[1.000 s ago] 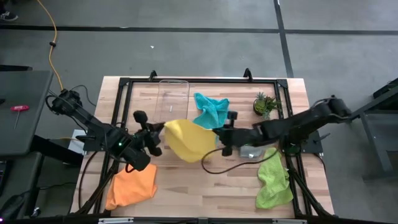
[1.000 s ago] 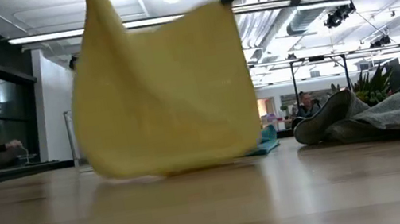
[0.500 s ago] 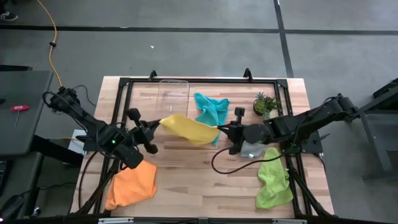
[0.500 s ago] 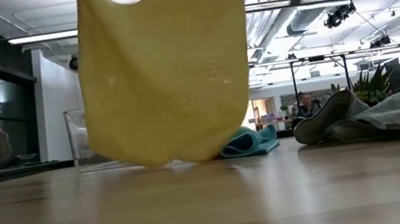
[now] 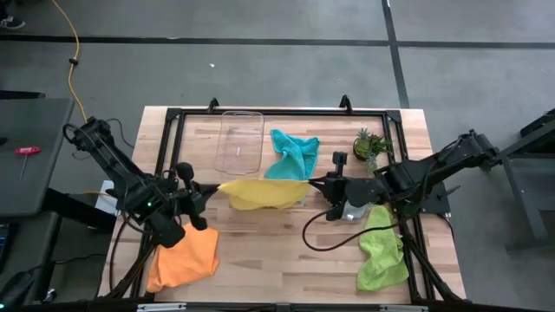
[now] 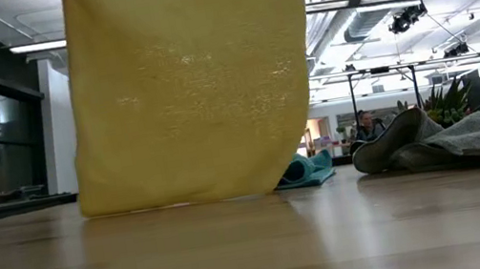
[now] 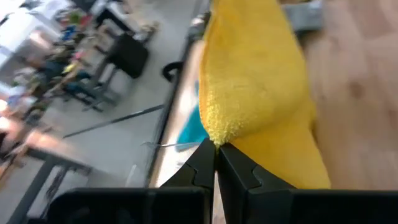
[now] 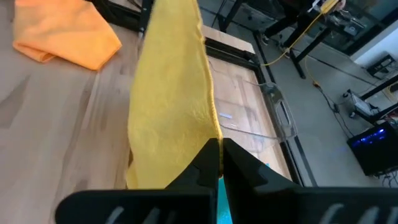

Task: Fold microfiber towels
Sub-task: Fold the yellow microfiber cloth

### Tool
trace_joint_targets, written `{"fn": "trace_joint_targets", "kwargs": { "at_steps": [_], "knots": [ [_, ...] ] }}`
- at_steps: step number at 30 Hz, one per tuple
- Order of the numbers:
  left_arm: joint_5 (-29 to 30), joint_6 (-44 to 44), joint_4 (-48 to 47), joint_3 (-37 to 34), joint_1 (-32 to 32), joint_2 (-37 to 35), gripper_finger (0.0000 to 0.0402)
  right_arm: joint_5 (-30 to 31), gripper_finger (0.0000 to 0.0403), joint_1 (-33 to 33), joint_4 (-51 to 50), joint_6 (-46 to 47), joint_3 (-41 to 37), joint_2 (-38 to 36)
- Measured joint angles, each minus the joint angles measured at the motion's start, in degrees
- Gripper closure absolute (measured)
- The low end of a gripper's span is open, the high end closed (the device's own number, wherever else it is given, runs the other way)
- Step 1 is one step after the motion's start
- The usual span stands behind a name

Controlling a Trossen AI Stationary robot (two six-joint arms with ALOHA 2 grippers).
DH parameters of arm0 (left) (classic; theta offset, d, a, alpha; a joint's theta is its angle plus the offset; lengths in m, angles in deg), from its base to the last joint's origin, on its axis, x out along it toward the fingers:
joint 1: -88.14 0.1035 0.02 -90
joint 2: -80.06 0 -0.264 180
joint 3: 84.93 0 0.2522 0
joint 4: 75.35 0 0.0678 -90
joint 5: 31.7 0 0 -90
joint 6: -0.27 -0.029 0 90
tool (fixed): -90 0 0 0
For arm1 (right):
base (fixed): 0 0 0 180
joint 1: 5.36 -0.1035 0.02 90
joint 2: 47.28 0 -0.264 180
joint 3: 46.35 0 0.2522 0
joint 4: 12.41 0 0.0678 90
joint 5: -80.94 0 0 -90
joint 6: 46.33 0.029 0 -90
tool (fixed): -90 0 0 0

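My left gripper [image 7: 215,152] and right gripper [image 8: 220,149] each have jaws clamped on an upper corner of the yellow microfiber towel [image 5: 260,192], stretched between them above the wooden table [image 5: 277,260]. In the low view it hangs as a curtain, its top cut off, both grippers out of frame, hiding most of the teal-blue cloth [image 6: 306,170] behind.

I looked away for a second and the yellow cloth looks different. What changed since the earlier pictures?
The two grippers, left and right, moved apart, pulling the yellow towel from a sagging bundle into a flat hanging sheet, its lower edge at the table. Both kept their pinch on its top corners; nothing was released. The teal, orange and green towels, tray and plant stayed put.
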Motion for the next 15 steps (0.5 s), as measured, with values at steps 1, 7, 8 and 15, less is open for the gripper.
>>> {"fn": "trace_joint_targets", "kwargs": {
  "at_steps": [1, 7, 8, 15],
  "knots": [
    [-0.8, -1.1, -0.1, 0.2, -0.4, -0.2, 0.0401, 0.1, 0.0403, 0.0, -0.1, 0.0, 0.0, 0.0],
    [1.2, -3.2, -5.7, 2.3, -1.2, -0.4, 0.0401, 5.4, 0.0403, 0.0, 1.4, -3.6, 0.0, 0.0],
    [1.9, -3.2, -6.5, 3.0, -1.2, -0.4, 0.0401, 6.1, 0.0403, 0.0, 1.7, -4.3, 0.0, 0.0],
    [7.4, -6.3, -9.3, 7.9, -1.1, -0.4, 0.0401, 12.0, 0.0403, 0.0, 2.2, -6.2, 0.0, 0.0]
  ]
}}
